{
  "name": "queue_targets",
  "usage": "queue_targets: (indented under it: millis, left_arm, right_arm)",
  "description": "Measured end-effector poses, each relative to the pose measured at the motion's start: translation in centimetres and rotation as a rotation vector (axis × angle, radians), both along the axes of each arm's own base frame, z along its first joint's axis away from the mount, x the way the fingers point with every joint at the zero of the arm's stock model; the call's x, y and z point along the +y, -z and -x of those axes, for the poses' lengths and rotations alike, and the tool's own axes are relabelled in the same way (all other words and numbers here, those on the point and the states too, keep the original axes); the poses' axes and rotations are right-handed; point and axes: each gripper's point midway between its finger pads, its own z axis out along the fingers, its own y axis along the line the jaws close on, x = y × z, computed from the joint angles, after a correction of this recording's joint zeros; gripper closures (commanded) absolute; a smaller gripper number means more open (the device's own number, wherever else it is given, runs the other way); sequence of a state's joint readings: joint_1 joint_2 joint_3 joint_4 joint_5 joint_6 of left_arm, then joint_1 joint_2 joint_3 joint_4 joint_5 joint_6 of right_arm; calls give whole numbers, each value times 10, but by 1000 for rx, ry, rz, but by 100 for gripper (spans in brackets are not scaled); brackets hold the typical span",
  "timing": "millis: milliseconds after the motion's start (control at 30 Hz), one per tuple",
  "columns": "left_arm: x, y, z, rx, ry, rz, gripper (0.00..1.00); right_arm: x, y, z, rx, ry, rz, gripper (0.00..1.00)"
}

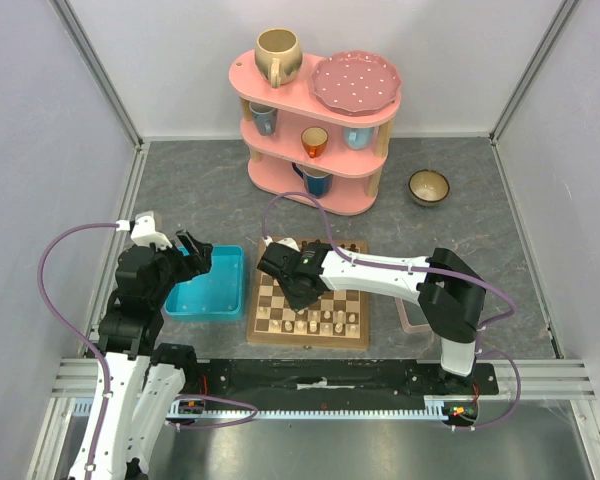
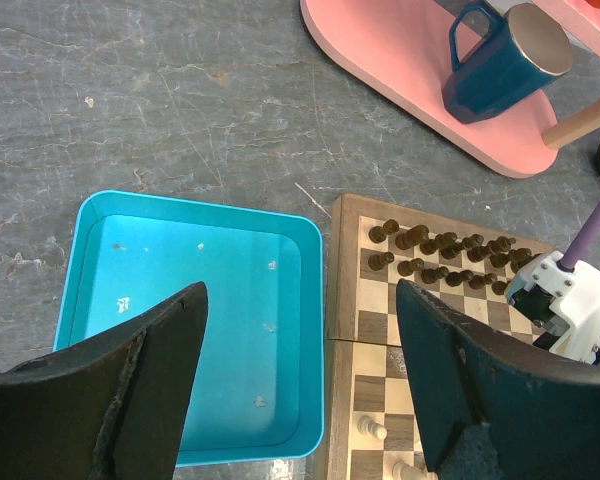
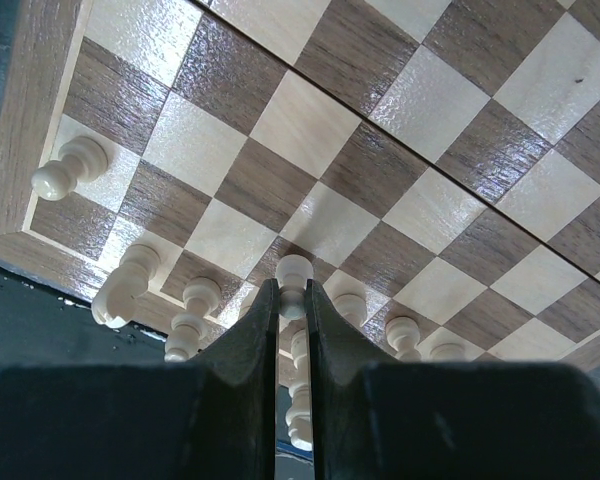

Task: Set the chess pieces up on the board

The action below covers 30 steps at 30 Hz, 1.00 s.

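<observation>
Grey desk, chess set-up seemingly past halfway.
Dark chessmen filled the board's far rows; cream chess pieces part-filled the near rows, gaps left. The right end effector was clenched on a cream pawn; the left end effector hung released over the turquoise tray.

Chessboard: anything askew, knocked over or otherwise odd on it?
Nothing stands out. The pale pieces appear upright along the near edge of the board, the dark pieces sit in two far rows, and the right jaws grip one pale piece upright.
</observation>
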<state>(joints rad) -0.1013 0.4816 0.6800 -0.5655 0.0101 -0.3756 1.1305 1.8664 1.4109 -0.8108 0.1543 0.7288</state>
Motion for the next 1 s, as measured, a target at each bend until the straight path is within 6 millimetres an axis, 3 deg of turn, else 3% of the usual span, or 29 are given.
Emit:
queue_targets:
  millis: [533,733,1000]
  left_arm:
    - [0,0,0,0,0,0,18]
    - [0,0,0,0,0,0,18]
    - [0,0,0,0,0,0,18]
  right_arm:
    - [-3,2,5,25,-17,10,91]
    - [-3,5,5,29,-21,21,82]
    - [-3,7,6,34,-22,24,80]
